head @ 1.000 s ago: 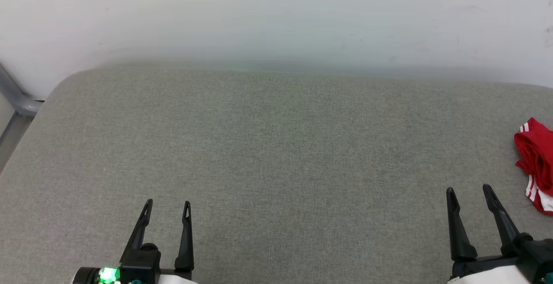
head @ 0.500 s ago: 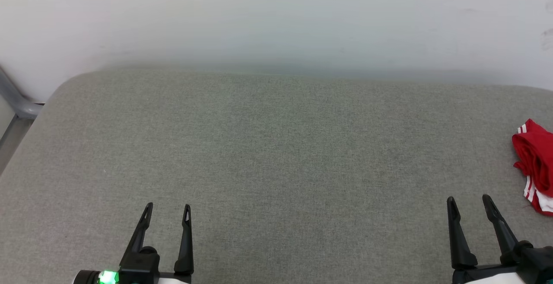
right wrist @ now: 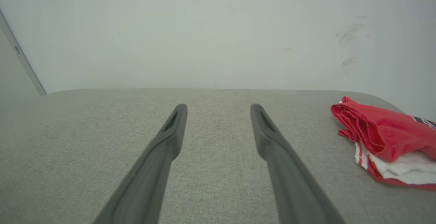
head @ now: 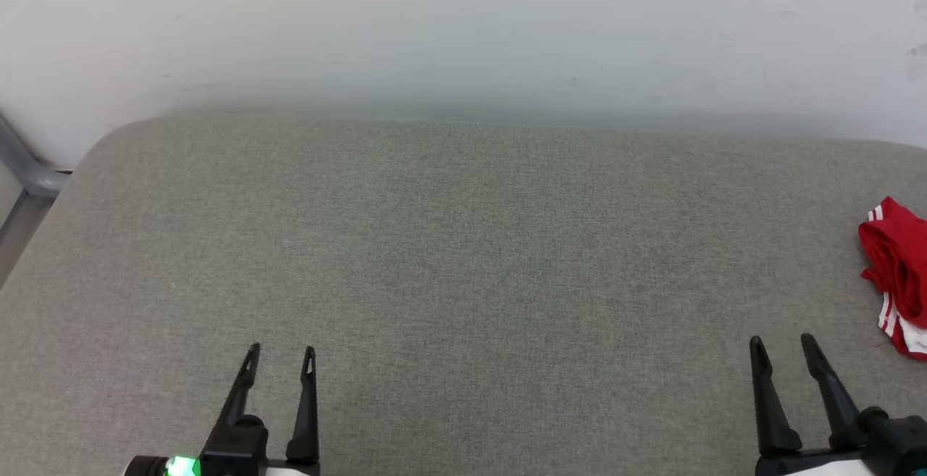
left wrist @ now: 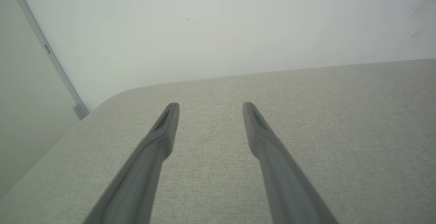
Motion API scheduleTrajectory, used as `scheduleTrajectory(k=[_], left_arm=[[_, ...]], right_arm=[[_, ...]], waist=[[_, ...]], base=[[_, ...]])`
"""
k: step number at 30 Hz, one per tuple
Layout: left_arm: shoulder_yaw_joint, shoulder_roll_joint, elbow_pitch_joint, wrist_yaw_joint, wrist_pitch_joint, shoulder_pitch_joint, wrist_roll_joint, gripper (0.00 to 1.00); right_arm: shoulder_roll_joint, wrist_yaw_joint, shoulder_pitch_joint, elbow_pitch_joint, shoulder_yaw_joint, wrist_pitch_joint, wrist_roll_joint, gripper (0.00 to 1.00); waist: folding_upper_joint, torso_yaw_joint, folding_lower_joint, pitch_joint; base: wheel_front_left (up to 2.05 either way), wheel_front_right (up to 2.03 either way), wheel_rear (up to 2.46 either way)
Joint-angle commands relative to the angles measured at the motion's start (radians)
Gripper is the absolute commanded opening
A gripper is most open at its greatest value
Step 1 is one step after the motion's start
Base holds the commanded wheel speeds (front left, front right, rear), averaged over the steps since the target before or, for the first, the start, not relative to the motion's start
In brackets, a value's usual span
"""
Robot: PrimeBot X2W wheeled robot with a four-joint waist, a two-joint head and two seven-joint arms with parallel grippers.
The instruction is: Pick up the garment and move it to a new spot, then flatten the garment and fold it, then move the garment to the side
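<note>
Presently, red garment (head: 898,266) folded on grey surface (head: 463,280), right pincer (head: 781,340) near it, left pincer (head: 281,349) well apart from it, both spread wide.

Two pairs of long, tapering black fingers (head: 768,400) with slotted tips, black mounts (head: 235,441) behind them, green lamp (head: 181,466) behind the left pair

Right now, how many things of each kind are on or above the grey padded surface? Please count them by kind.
garment, red and white, folded: 1
grippers, both open: 2 (left gripper, right gripper)
Total: 3
</note>
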Motion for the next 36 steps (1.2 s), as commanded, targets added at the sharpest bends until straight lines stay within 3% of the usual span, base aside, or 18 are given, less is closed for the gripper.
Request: scheduleTrajectory(k=[1,4,18,36], left_arm=[[-0.001,0.000,0.007,0.000,0.000,0.000,-0.001,0.00],[-0.006,-0.001,0.034,0.000,0.001,0.008,-0.003,0.00],[0.021,-0.001,0.070,-0.048,0.056,-0.038,-0.337,0.00],[0.054,-0.007,0.116,-0.100,0.117,-0.090,-0.662,0.00]], right_arm=[[0.000,0.000,0.001,0.008,0.000,0.001,0.000,0.00],[0.000,0.000,0.002,0.036,0.002,0.003,0.004,0.00],[-0.015,0.000,-0.048,0.074,0.015,0.060,0.315,0.00],[-0.024,0.000,-0.100,0.115,0.021,0.123,0.618,0.00]], waist=[[0.0000,0.000,0.0000,0.000],[0.0000,0.000,0.0000,0.000],[0.0000,-0.007,0.0000,-0.002],[0.0000,-0.014,0.0000,-0.005]], base=[[0.00,0.00,0.00],[0.00,0.00,0.00],[0.00,0.00,0.00],[0.00,0.00,0.00]])
